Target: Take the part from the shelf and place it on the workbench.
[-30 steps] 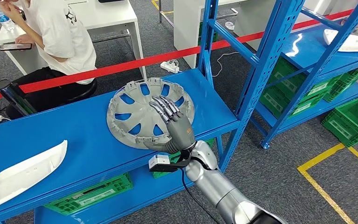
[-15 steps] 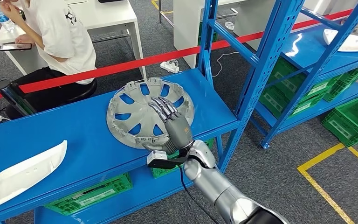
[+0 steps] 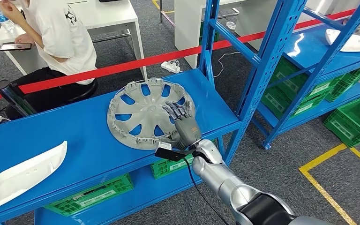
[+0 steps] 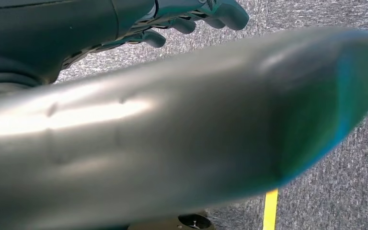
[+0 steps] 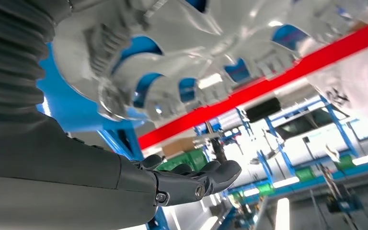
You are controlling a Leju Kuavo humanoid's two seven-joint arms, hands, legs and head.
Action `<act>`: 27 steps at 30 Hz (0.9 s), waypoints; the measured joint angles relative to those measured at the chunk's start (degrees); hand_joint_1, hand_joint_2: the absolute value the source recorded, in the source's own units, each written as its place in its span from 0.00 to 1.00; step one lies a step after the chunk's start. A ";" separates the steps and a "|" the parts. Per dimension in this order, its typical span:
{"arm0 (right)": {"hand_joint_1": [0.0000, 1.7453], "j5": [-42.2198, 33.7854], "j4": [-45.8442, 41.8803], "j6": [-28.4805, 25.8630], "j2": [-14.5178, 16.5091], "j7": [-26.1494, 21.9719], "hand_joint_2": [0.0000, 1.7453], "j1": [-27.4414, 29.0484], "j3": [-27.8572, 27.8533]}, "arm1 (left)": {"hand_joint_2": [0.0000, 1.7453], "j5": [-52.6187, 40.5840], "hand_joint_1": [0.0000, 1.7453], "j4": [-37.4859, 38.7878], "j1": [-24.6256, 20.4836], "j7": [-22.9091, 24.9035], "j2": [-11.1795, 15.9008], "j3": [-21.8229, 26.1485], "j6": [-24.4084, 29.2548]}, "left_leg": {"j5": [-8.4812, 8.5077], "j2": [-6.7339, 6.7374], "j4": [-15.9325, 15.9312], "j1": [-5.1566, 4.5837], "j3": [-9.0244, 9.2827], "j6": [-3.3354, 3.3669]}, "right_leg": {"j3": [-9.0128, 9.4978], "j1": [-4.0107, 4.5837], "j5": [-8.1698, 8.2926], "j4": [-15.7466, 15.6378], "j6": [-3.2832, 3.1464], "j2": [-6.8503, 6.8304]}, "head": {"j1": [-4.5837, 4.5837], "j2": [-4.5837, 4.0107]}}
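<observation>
Thumb of right robot hand [image 3: 183, 125] hidden under hubcap [image 3: 143, 112] rim; white part [image 3: 18, 177] cut off at edge

One grey wheel cover [image 3: 143, 114], two white panels [image 3: 21, 176] [image 3: 351, 42], several green crates [image 3: 91, 194], one seated person [image 3: 58, 33], one robot hand [image 3: 183, 124].

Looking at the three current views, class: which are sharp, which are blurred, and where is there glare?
Head view: sharp and evenly lit, right hand over the grey hubcap. Left wrist view: a big blurred silver surface very near the lens, carpet behind it clearer. Right wrist view: hubcap soft and close, background lights blown out.
</observation>
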 joint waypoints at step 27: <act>0.00 3.56 7.78 7.92 0.09 -0.11 1.00 -2.83 -2.02 | 0.00 -0.05 0.00 0.00 -0.11 0.55 -0.02 -0.02 0.46 | -0.02 0.11 -0.03 0.01 0.38 -0.02 | 0.28 0.01 -0.01 -0.01 -0.01 0.14 | 0.01 -0.01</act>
